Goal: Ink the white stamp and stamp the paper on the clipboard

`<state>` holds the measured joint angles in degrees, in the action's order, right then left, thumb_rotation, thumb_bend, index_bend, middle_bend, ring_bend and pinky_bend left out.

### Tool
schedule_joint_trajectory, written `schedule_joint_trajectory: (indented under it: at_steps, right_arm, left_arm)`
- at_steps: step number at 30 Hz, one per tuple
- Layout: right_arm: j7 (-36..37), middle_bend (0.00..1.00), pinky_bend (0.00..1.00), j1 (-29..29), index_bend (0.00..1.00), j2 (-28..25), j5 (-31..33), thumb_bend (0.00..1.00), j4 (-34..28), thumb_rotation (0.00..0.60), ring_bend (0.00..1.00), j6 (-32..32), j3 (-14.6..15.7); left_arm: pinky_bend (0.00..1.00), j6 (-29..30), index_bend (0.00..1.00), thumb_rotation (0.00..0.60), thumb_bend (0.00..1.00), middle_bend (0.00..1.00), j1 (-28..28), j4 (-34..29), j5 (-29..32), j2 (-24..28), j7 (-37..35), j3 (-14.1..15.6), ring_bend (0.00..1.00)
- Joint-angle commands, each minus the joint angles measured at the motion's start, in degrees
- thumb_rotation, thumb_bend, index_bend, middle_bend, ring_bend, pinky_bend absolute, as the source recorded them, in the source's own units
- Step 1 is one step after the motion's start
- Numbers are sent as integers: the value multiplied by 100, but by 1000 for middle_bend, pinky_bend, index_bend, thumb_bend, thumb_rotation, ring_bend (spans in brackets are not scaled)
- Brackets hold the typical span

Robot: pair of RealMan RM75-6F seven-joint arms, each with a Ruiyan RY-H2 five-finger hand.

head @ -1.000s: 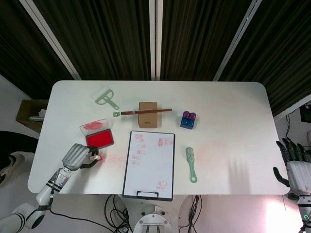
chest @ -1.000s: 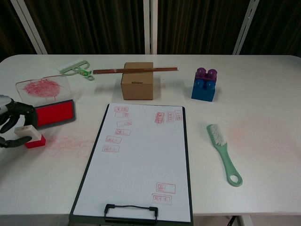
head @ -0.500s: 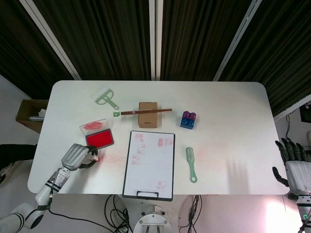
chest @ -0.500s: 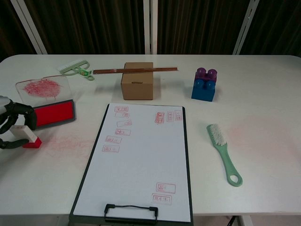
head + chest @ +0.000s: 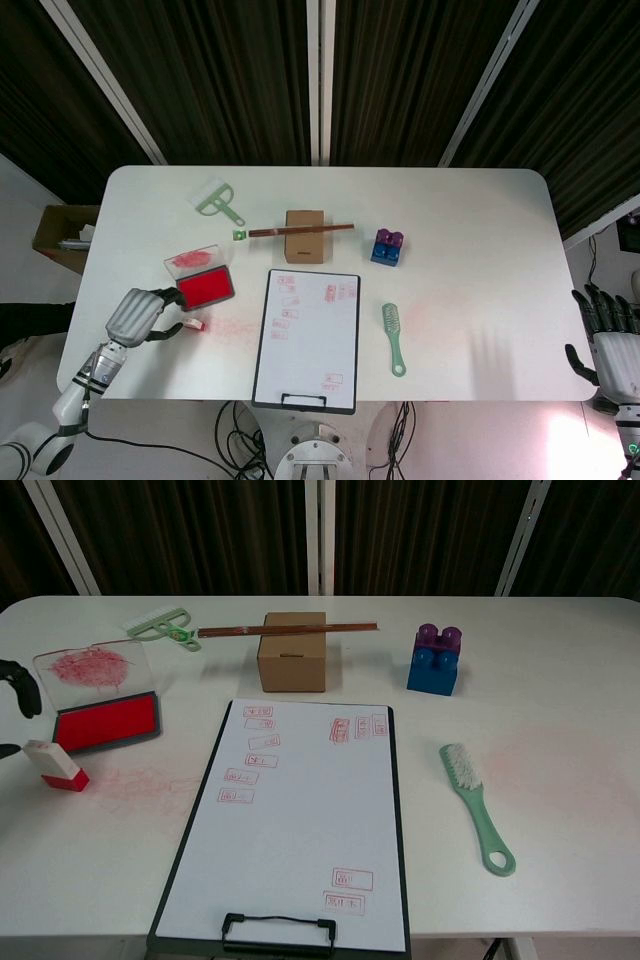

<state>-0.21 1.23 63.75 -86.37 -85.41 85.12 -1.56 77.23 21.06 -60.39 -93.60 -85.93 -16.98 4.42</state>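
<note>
White plastic with a red base, the stamp stood on the table just near of the red ink pad, at the left side of the scene. The left hand hung just left of it with the fingers spread and curved, gripping nothing and clear of the stamp; in the chest view only dark fingertips showed at the left edge. The ink pad's clear lid, smeared red, lay open on the far side of the pad.

The clipboard lay at the middle of the table with its clip on the near edge, and the paper on it carried several red prints near the far end and a couple near the clip. Faint red smudges marked the tabletop between the stamp and the clipboard.

The right hand stayed off the table's near right corner, fingers apart and pointing forward, holding nothing.

Far of the clipboard sat a cardboard box with a brown stick across its top, a green scraper to its left and a blue and purple block to its right. A green brush lay right of the clipboard.
</note>
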Motion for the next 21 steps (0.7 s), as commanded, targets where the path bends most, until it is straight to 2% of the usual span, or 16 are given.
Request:
schedule_joint_trajectory:
  at_steps: [1, 3, 4, 5, 6, 7, 9, 13, 17, 21]
  right_arm:
    - [12, 0, 0, -19, 0, -41, 42, 297, 23, 600, 0, 22, -23]
    - [47, 0, 0, -26, 0, -52, 75, 296, 48, 600, 0, 41, -51]
    - [68, 0, 0, -28, 0, -46, 81, 296, 62, 600, 0, 53, -63]
    - [91, 0, 0, -28, 0, -38, 84, 296, 74, 600, 0, 60, -71]
    - [114, 0, 0, -28, 0, -24, 81, 296, 86, 600, 0, 67, -76]
    - [125, 0, 0, -28, 0, -11, 70, 296, 94, 600, 0, 73, -75]
    - [130, 0, 0, -30, 0, 30, 27, 296, 117, 600, 0, 89, -58]
    - [131, 0, 0, -48, 0, 149, -14, 295, 230, 600, 0, 155, -54]
    - [157, 0, 0, -45, 0, 226, 5, 294, 326, 600, 0, 131, -56]
    - [168, 0, 0, -10, 0, 261, 38, 294, 358, 600, 0, 63, -76]
  left_arm:
    - [691, 311, 431, 600, 194, 399, -257, -1155, 138, 1184, -148, 4, 511]
    - [600, 132, 409, 600, 168, 358, -312, -1847, 227, 1916, -340, 156, 455]
    - [497, 36, 374, 571, 147, 301, -326, -2098, 316, 2190, -369, 189, 367]
    - [434, 12, 351, 505, 137, 262, -354, -2282, 427, 2387, -350, 171, 307]
    - [362, 145, 322, 383, 129, 217, -428, -2366, 557, 2497, -241, 74, 237]
    - [287, 336, 286, 176, 131, 172, -511, -2310, 647, 2472, -93, -30, 164]
    - [227, 677, 240, 14, 143, 135, -692, -2059, 800, 2283, 290, -192, 113]
    - [193, 793, 150, 0, 146, 65, -856, -1726, 914, 2024, 872, -249, 69]
    - [187, 893, 141, 0, 143, 52, -967, -1561, 888, 1843, 1187, -271, 64]
    - [185, 802, 141, 0, 141, 51, -1006, -1595, 916, 1848, 1132, -305, 64]
